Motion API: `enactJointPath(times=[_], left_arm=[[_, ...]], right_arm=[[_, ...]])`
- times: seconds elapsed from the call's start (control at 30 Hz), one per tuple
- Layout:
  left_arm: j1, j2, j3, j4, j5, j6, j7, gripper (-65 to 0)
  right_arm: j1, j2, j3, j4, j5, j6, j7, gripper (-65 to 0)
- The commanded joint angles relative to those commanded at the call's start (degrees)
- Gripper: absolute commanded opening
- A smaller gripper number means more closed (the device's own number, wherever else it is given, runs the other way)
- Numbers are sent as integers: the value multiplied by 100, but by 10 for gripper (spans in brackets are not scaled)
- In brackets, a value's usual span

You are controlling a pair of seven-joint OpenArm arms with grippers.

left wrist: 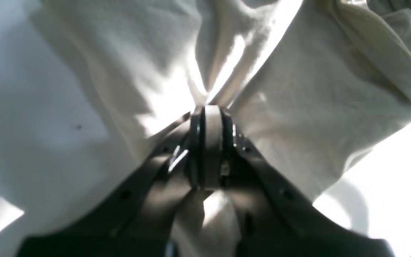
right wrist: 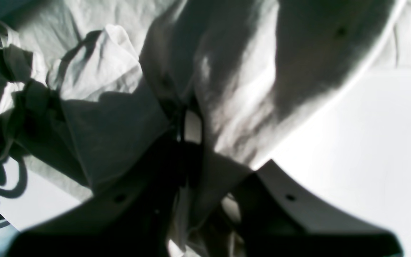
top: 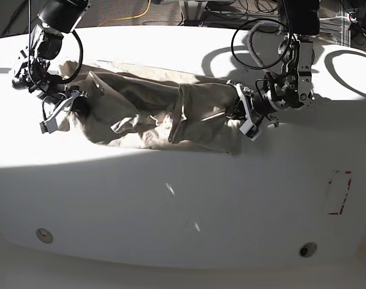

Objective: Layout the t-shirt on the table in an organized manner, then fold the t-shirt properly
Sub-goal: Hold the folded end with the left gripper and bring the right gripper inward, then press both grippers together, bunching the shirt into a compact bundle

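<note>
The t-shirt lies stretched in a long, rumpled band across the far half of the table, bunched and creased rather than flat, with a fold ridge near its middle and shadowed hollows along its length. Each end of it is caught by an arm. On the base view's right, the left gripper is clamped on the cloth — its wrist view shows the jaws pressed together with fabric pinched between them and folds fanning out from that spot. On the base view's left, the right gripper also bites the shirt; in its wrist view the dark fingers meet on a pinch of cloth, though the shade there blurs the detail. The table is white and smooth, sunlit at the back and shaded toward the front. Nearer the front sit two small round holes — one at each corner — and a red dashed rectangle off to the right, well apart from the shirt.
</note>
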Motion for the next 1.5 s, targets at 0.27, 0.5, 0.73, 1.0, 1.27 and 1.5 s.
enactJointPath(times=[0.27,0.5,0.73,1.0,1.27,1.5], left_arm=[[-97,255,404,0,0,0,0,-650],[-123,484,888,0,-9,0,0,-650],[-123,774,1187,0,0,0,0,-650],[-123,923,1187,-9,9,0,0,-650],[-237,923,1451,-18,9,0,-9,-650],[-290,914,1521,-308,0,0,-9,-650]], right_arm=[[-185,-9,-369,1459,9,0,-686,-650],[-229,-18,-949,1662,9,0,-765,-650],[-114,-334,-1424,1705,9,0,-765,-650],[-79,-510,-1855,1776,18,0,-765,-650],[-35,-651,-2189,1785,18,0,-765,-650],[149,-712,-2602,1785,18,0,-703,-650]])
